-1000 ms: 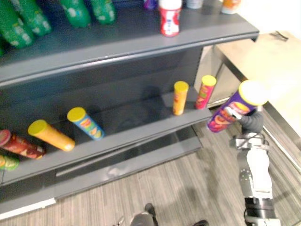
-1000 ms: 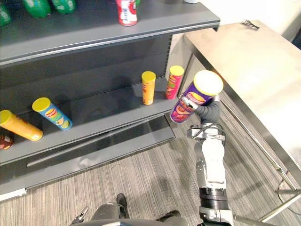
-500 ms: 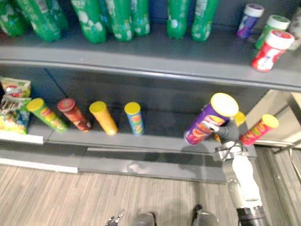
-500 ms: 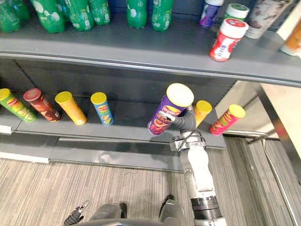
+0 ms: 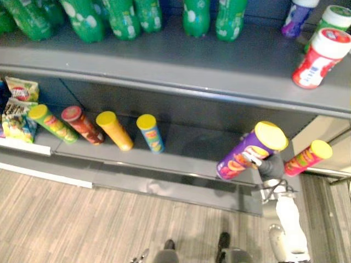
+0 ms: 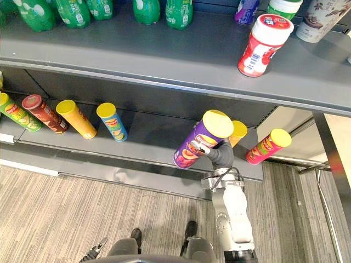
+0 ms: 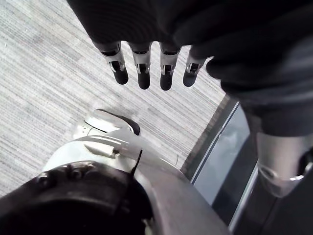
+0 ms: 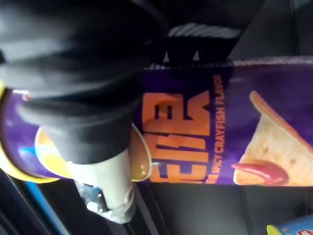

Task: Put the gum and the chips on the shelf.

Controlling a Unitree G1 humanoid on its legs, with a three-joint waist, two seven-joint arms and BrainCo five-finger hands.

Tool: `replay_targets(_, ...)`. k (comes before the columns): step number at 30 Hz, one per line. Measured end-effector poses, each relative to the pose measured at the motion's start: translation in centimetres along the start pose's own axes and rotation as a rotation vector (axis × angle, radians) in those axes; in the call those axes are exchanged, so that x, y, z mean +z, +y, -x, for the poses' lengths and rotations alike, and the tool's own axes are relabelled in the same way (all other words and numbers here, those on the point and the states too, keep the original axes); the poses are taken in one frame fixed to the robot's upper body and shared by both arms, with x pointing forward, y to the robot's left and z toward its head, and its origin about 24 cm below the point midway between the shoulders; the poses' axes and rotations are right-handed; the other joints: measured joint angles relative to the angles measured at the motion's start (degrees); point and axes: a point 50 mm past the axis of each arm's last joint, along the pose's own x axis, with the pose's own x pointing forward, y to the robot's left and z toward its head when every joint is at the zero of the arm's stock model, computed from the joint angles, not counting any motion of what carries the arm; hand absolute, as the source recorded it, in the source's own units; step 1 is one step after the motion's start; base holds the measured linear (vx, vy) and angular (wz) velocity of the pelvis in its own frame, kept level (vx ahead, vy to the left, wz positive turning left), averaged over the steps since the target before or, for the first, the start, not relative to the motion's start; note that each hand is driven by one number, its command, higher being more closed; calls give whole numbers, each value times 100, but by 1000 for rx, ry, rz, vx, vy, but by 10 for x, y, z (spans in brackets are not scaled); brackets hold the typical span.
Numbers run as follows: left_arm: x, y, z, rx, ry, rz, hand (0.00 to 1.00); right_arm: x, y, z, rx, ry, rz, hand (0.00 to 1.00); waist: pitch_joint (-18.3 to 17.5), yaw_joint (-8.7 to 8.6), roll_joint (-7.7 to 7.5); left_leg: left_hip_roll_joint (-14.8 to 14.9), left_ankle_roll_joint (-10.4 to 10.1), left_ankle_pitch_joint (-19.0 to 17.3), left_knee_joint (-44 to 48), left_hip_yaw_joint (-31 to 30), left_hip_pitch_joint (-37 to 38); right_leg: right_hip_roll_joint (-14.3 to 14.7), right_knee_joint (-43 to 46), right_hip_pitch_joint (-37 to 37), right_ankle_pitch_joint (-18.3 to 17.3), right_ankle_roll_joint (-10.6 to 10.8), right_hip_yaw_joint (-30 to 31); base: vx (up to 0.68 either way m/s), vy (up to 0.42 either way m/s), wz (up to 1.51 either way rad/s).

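Purple chip can point(image 6: 200, 139), clenched in right hand point(image 6: 218, 155), hung tilted over front edge of lower shelf point(image 6: 148, 137) near its right end; needed standing upright, clear of orange can point(image 6: 238, 130). Left hand point(image 7: 143, 73) relaxed.

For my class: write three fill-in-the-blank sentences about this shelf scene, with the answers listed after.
The right hand holds a ____ can with a yellow lid.
The bottles on the top shelf are ____.
The left hand holds ____.
Missing words: purple; green; nothing.
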Motion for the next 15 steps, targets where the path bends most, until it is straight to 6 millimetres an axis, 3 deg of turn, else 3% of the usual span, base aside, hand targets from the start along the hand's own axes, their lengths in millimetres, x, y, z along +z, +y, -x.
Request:
replay_targets(7, -3, 3, 0, 42, 15, -69, 0, -26, 39, 15, 167, 120, -78, 100, -249, -38, -3, -35, -47, 133, -388, 450, 286, 47, -551, 180, 299, 61, 245, 23, 22, -20)
replay_targets(15, 11, -5, -4, 66, -27, -106, 0, -65, 46, 22, 199, 290, 4, 100, -262, -32, -7, -31, -76, 243, -460, 394, 238, 26, -577, 200, 321, 58, 71, -7, -10, 8)
